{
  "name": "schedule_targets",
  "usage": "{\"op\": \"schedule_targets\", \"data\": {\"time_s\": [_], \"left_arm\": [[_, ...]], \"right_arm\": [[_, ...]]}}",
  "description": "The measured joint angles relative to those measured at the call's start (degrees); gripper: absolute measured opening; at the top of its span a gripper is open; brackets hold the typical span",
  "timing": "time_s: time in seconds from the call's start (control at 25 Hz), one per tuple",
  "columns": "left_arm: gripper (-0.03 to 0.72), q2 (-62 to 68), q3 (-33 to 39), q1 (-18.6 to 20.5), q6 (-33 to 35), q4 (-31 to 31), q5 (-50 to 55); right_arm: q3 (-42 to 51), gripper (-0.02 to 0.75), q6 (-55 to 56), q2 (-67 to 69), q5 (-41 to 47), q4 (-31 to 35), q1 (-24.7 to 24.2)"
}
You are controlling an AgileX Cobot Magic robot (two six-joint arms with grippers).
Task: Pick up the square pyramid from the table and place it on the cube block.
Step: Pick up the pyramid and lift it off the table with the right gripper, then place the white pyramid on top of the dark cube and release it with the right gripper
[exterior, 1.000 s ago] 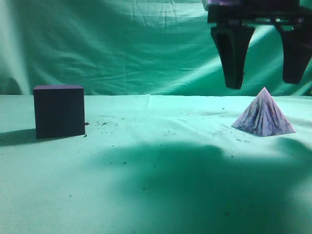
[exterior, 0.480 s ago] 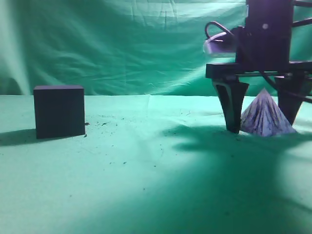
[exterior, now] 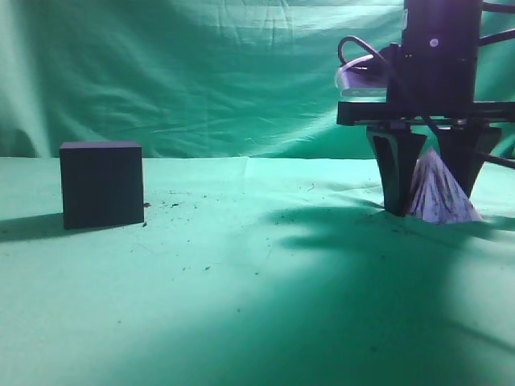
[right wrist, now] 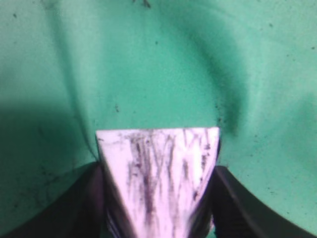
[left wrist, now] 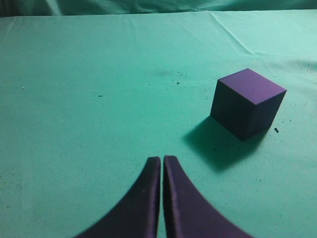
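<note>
Where cloth lies bare: cube block (exterior: 102, 184).

The green cloth table (exterior: 241, 305) carries the cube block (exterior: 102, 184) and, well apart, the square pyramid (exterior: 439, 195).

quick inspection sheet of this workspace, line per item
surface: table under wrinkled green cloth with dark specks
job's things: square pyramid on the cloth at right; cube block at left, top bare
clutter: nothing seen beyond the specks
grippers: right gripper down around the pyramid, fingers at its sides; left gripper shut, empty, near the cube
cables: dark cable looped on the right arm
surroundings: green cloth backdrop
</note>
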Motion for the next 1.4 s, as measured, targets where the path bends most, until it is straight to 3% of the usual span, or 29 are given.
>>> {"op": "schedule_targets", "data": {"time_s": [0.08,0.12,0.36,0.68,1.08,1.4], "left_arm": [[0.000,0.0,0.0,0.0,0.0,0.0,0.0],[0.000,0.0,0.0,0.0,0.0,0.0,0.0],[0.000,0.0,0.0,0.0,0.0,-0.1,0.0],[0.000,0.0,0.0,0.0,0.0,-0.1,0.0],[0.000,0.0,0.0,0.0,0.0,-0.1,0.0],[0.000,0.0,0.0,0.0,0.0,-0.1,0.0]], "right_arm": [[-1.5,0.405,0.1,0.5,1.9,-0.4,0.0],[-2.8,0.358,0.1,0.8,3.6,-0.4,0.0],[-14.0,0.378,0.1,1.2,11.7,-4.2,-0.5],[-28.2,0.378,-2.8,-2.8,15.2,1.4,0.8],[-35.1,0.378,-1.7,-2.6,16.2,0.9,20.0],[-42.9,0.378,1.6,7.2,16.3,0.5,27.9]]}}
